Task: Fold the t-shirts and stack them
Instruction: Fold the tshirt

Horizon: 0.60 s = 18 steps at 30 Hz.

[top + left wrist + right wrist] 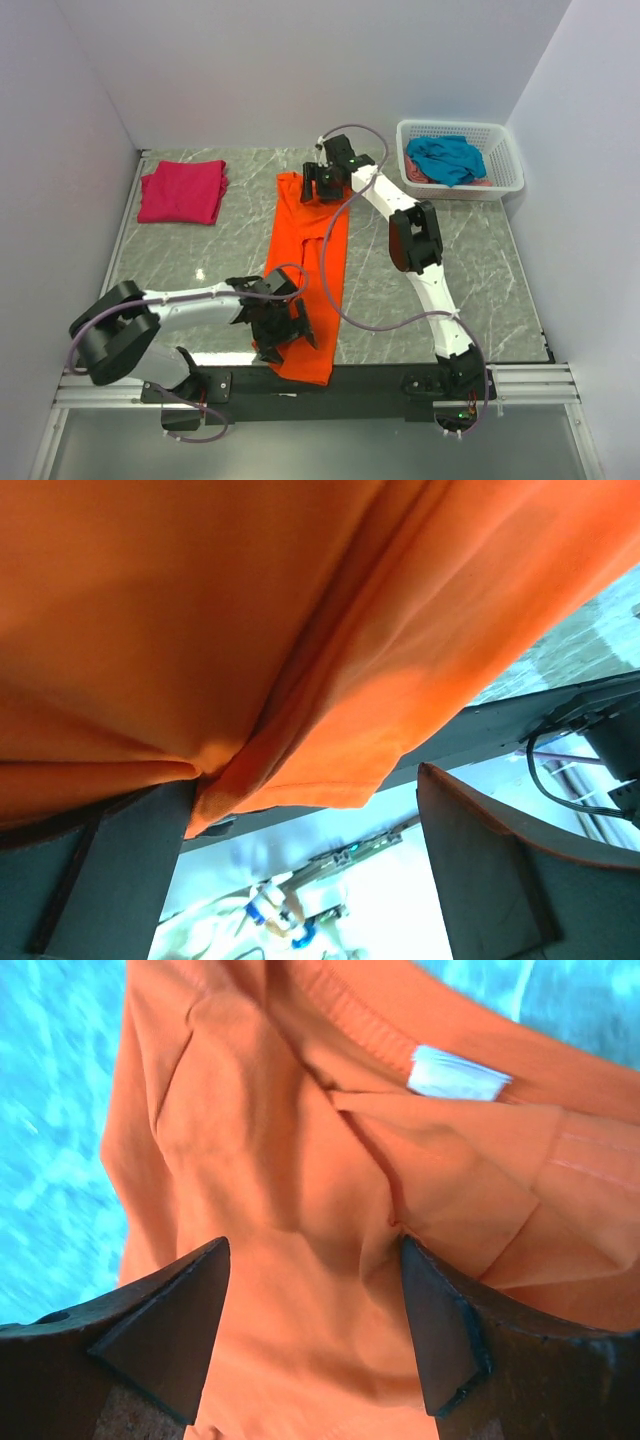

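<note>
— Two wide-open grippers over the central orange shirt (312, 245)!
— Left gripper (285, 335) at its six o'clock end, right gripper (322, 185) at twelve; pink shirt (182, 191) at ten, teal shirt (447, 158) at two.

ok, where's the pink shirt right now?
Top view: the pink t-shirt lies folded at the far-left corner of the table, left of the long orange t-shirt, opposite the white basket at far right.
</note>
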Motion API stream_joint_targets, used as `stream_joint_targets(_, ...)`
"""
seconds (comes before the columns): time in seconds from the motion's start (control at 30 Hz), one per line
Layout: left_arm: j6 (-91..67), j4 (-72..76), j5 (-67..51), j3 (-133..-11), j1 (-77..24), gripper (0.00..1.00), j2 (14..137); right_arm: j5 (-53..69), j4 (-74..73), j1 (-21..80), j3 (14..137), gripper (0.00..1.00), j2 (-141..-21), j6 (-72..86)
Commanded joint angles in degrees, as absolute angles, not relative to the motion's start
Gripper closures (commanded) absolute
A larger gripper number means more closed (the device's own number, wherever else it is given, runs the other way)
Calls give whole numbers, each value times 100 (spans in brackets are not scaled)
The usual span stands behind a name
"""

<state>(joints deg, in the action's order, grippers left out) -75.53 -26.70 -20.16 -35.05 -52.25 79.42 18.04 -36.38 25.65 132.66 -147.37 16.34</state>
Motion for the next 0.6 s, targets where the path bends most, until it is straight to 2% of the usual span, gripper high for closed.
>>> stream_joint_targets(0.0, -6935, -2329, -1284, -3760, -5265, 1, 8664, 1608, -3050, 2435, 13446, 23, -15002, 2346)
stream_joint_targets(0.27, -6610, -2241, -1336, -4579, -5273, 1, 9386, 1828, -2189, 1969, 13772, 23, -15328, 3629)
stream_joint_targets(0.57, -6574, -2794, -1108, -5009, -5317, 1, 9141, 1871, -1811, 1670, 13799, 22, -15267, 3781)
